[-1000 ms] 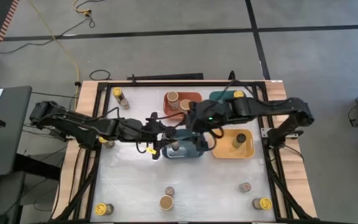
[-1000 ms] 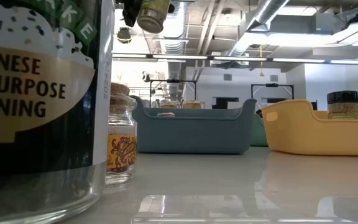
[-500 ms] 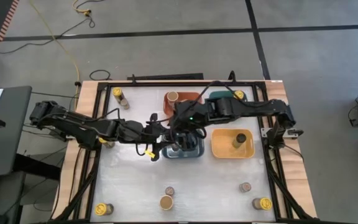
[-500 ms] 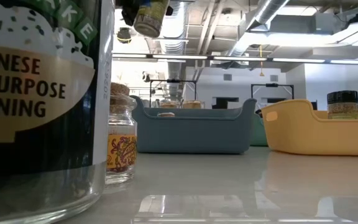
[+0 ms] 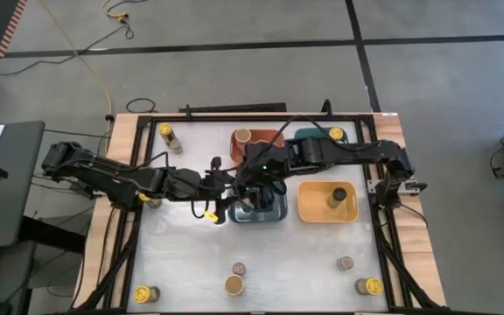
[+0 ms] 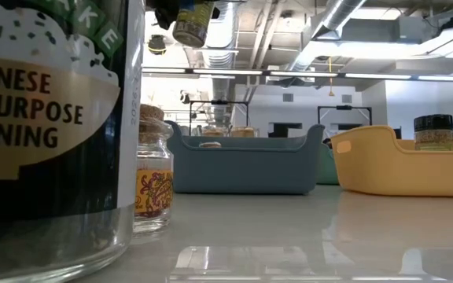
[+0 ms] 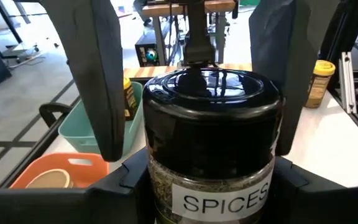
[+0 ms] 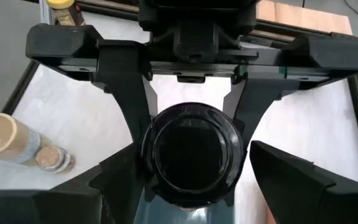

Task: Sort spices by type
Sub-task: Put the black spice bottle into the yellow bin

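A glass spice jar with a black lid (image 7: pixel 210 118) and a "SPICES" label hangs high above the blue bin (image 5: pixel 274 213) at the table's middle. My left gripper (image 5: pixel 238 187), reaching in from the table's left, is shut on it. My right gripper (image 5: pixel 255 182) comes from the right, slanting down, and is open. Its fingers (image 7: pixel 98 81) stand on either side of the jar's lid (image 8: pixel 191 155), with a gap showing beside the lid. In the low view the jar (image 6: pixel 191 22) shows tilted near the top edge. My left gripper pinches the jar's glass body (image 7: pixel 160 186), below the lid, between its two fingers (image 8: pixel 132 106). The fingers come nearly level from the table's left. The jar is lifted clear above the blue bin, tilted, its lid end turned toward my right gripper.
The orange bin (image 5: pixel 268 138), teal bin (image 5: pixel 309 136) and yellow bin (image 5: pixel 315 203) stand by the blue one, each with a jar inside. Loose jars stand at the far left (image 5: pixel 166 133) and along the near edge (image 5: pixel 234 283), (image 5: pixel 370 286). A large jar (image 6: pixel 46 134) stands close to the low camera.
My right gripper has moved toward the table's left, from over the bins to the jar in my left gripper, and now flanks its lid. My left gripper has stayed in place and rolled a little, tipping the jar slightly.
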Robot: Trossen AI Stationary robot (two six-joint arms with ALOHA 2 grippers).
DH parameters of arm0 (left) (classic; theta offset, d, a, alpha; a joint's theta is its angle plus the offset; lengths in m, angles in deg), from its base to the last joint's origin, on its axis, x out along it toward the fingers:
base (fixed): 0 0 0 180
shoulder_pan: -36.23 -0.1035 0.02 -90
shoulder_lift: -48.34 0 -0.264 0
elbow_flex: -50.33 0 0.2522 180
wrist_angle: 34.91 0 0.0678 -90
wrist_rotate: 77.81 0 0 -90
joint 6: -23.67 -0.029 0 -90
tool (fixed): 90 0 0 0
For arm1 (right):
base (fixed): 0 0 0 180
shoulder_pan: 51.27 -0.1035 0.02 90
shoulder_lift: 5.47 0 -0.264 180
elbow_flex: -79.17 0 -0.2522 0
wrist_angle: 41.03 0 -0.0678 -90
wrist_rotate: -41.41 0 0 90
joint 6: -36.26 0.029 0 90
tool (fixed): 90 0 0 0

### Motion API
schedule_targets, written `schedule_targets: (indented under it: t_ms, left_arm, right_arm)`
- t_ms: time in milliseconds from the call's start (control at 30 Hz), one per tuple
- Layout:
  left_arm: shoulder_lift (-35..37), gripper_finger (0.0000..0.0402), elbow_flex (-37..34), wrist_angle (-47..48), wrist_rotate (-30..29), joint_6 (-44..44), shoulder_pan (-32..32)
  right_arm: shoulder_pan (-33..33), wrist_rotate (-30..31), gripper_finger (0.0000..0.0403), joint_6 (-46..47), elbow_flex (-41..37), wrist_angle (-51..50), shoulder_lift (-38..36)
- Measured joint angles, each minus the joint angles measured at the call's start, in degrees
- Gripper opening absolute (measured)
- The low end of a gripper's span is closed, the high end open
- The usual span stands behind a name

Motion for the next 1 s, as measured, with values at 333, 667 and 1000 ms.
schedule_targets:
  t_ms: [333,667,1000]
  left_arm:
    - [0.00,0.0183,0.00,-0.31,-0.37,0.53,-0.49]
    - [0.00,0.0183,0.00,-0.13,-0.39,0.73,-0.47]
    - [0.00,0.0240,0.00,0.00,0.02,5.21,-0.49]
  right_arm:
    - [-0.10,0.28,0.0240,-2.90,0.02,1.19,-0.09]
    - [-0.03,0.30,0.0224,-2.92,0.02,1.17,-0.09]
    - [-0.04,0.42,0.0224,-3.31,0.02,1.33,-0.09]
